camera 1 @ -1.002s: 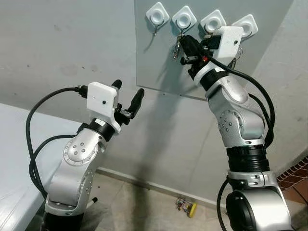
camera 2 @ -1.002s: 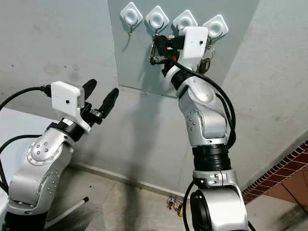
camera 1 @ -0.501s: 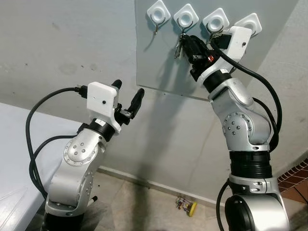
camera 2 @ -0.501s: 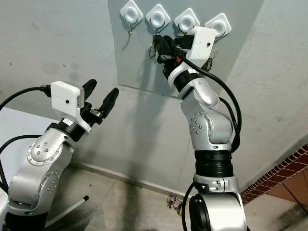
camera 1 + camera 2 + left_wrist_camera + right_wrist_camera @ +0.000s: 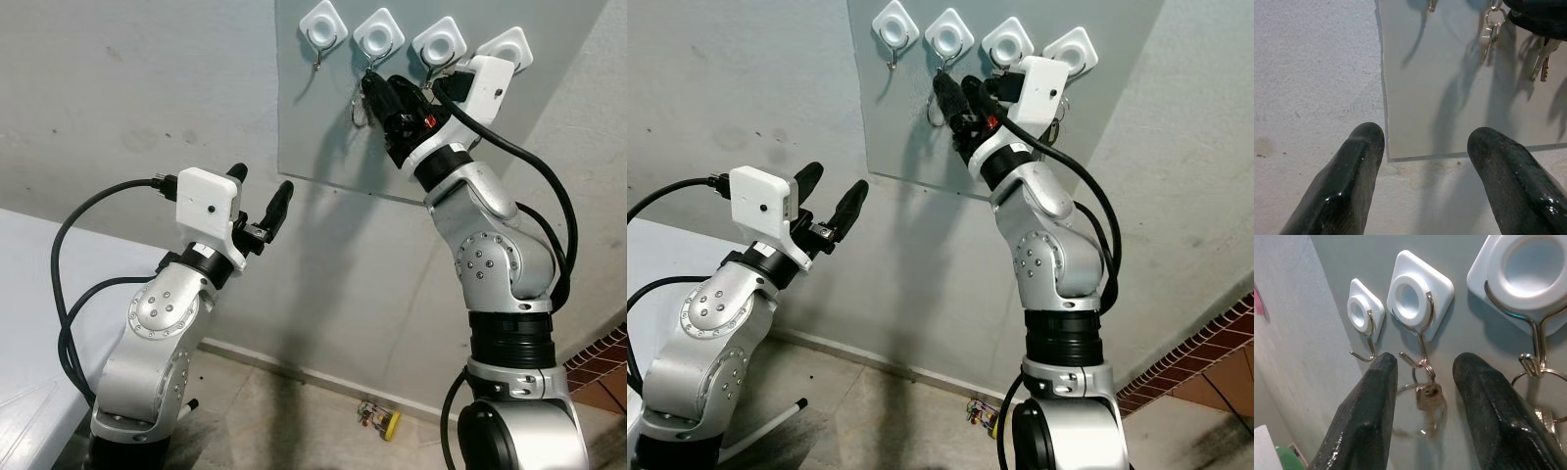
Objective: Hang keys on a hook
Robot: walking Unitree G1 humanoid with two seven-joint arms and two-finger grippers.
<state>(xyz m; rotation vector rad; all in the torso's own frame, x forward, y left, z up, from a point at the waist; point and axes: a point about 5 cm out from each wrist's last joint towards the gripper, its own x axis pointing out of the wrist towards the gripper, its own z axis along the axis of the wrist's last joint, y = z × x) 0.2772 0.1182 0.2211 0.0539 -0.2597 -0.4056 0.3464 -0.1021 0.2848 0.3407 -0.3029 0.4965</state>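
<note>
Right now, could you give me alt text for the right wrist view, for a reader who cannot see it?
A set of keys hangs from the middle hook on a grey panel, framed between the right gripper's open black fingers. The neighbouring small hook is bare.

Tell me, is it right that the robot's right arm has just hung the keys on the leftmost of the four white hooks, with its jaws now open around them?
Not quite. The keys hang on the second hook from the left, as the right wrist view shows; the leftmost hook is bare. The right gripper has its jaws open around them.
</note>
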